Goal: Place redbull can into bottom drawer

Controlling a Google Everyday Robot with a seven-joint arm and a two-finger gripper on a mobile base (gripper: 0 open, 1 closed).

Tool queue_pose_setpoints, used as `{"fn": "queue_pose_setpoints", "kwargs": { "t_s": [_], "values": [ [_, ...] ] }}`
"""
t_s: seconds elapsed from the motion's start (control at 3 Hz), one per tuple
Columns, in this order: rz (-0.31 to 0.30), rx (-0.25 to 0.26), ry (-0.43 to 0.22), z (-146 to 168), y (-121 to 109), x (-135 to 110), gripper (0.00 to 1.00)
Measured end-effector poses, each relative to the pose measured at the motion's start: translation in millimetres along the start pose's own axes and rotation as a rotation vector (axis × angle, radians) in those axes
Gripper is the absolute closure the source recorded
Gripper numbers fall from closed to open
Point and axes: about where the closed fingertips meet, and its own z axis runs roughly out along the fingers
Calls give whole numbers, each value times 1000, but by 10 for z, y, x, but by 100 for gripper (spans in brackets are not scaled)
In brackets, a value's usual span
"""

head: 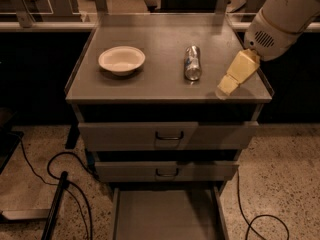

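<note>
Grey cabinet top (155, 34) — one bowl, one can.
The flat metal top carries a white bowl (121, 60), upright on its left half. The redbull can (192, 62) lies on its side right of centre, its long axis running front to back and one shiny round end facing the front edge. The two are well apart. The gripper (234, 78) is over the top's front right corner, near the can but not touching it. The cabinet stands on a speckled floor (280, 159), where black cables (55, 166) trail at the left and another loops at the right — the bottom drawer (165, 211) juts out above that floor, pulled open.
</note>
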Motion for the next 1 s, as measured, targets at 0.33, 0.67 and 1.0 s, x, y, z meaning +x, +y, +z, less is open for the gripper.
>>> {"fn": "queue_pose_setpoints", "kwargs": {
  "t_s": [0.33,0.67,1.0],
  "values": [
    [108,5,-22,58,-61,-291,0],
    [108,5,-22,58,-61,-291,0],
    [165,1,-33,160,-112,-462,0]
  ]
}}
